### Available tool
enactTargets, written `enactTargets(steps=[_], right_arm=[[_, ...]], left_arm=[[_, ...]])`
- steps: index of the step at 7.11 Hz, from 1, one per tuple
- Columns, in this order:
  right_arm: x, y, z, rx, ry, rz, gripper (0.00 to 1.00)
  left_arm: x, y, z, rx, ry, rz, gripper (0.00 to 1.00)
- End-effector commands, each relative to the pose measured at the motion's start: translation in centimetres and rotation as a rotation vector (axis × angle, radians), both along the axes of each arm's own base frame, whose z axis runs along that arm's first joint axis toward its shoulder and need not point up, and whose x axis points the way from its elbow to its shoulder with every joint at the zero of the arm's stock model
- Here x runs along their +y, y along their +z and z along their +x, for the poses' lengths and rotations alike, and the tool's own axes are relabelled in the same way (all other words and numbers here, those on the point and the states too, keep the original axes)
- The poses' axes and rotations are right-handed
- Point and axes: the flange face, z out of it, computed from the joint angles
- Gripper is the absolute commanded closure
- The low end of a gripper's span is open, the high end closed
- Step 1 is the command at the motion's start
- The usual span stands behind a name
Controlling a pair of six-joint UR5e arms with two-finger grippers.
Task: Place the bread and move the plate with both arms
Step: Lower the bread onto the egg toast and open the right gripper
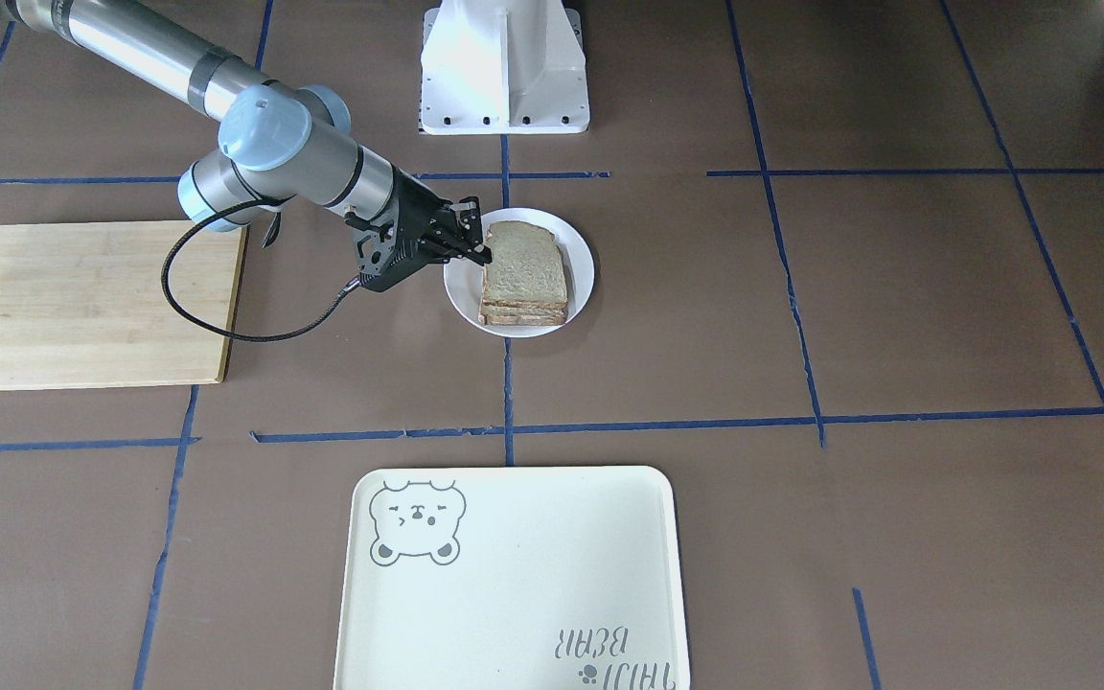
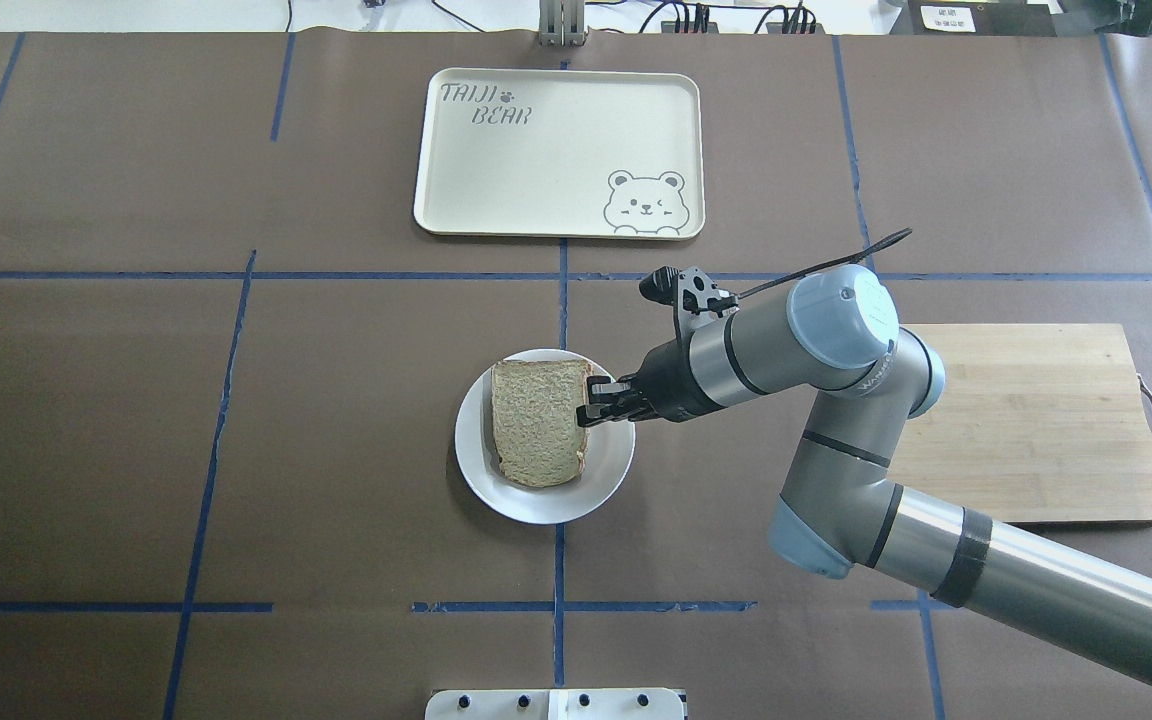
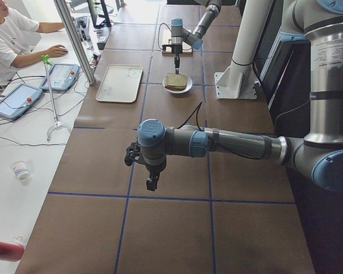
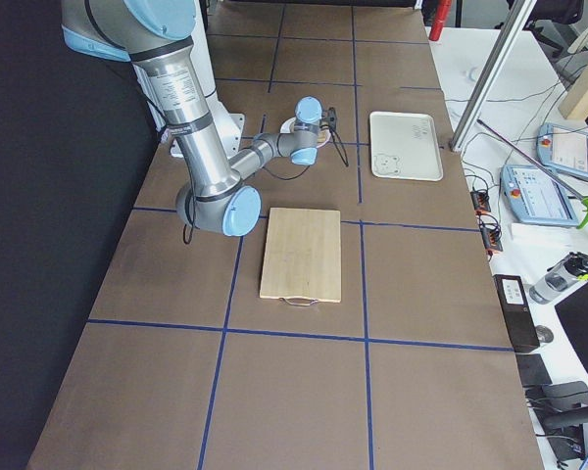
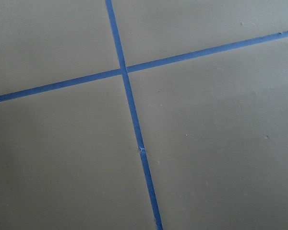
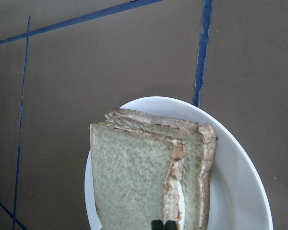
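A slice of wholemeal bread (image 1: pixel 523 259) lies on top of a stack of slices on the small white plate (image 1: pixel 579 251) at mid table. My right gripper (image 1: pixel 483 244) reaches in low from the cutting-board side and is shut on the top bread's edge (image 2: pixel 534 420) over the plate (image 2: pixel 536 505). In the right wrist view the bread (image 6: pixel 129 182) sits slightly askew over a lower slice (image 6: pixel 197 143), with the fingertips together at its edge. My left gripper (image 3: pixel 151 184) hangs over bare table far from the plate; I cannot tell whether it is open or shut.
A cream tray with a bear drawing (image 2: pixel 556 150) lies beyond the plate. A wooden cutting board (image 2: pixel 1036 420) lies under my right arm's elbow. The white robot base (image 1: pixel 504 67) stands behind the plate. An operator (image 3: pixel 11 34) sits at the side desk.
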Motion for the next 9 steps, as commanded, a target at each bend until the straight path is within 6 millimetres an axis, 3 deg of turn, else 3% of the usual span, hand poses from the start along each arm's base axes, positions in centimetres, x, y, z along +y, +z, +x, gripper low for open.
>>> enactTargets(steps=[1,4,5,6,8,9], right_arm=[[0.46,0.34,-0.54,0.007,0.013,0.002,1.00],[0.56,0.97,-0.38,0.013,0.013,-0.001,1.00],[0.62,0.99,-0.45,0.015,0.013,-0.002,0.95],[0.66,0.96,-0.56,0.015,0.012,0.003,0.58],[0.49,0.78,-0.60,0.015,0.026,0.007,0.02],[0.14,0.52,-0.24,0.009,0.032,0.011,0.01]], left_arm=[[0.08,-0.38,-0.03,0.000,-0.001,0.005,0.00],[0.09,-0.37,-0.09,0.000,-0.002,0.004,0.00],[0.09,-0.37,-0.03,0.000,-0.001,0.004,0.00],[0.09,-0.37,-0.03,0.000,-0.001,0.004,0.00],[-0.15,-0.62,0.05,0.001,-0.004,0.007,0.00],[-0.52,-1.08,0.35,0.004,-0.035,-0.019,0.00]])
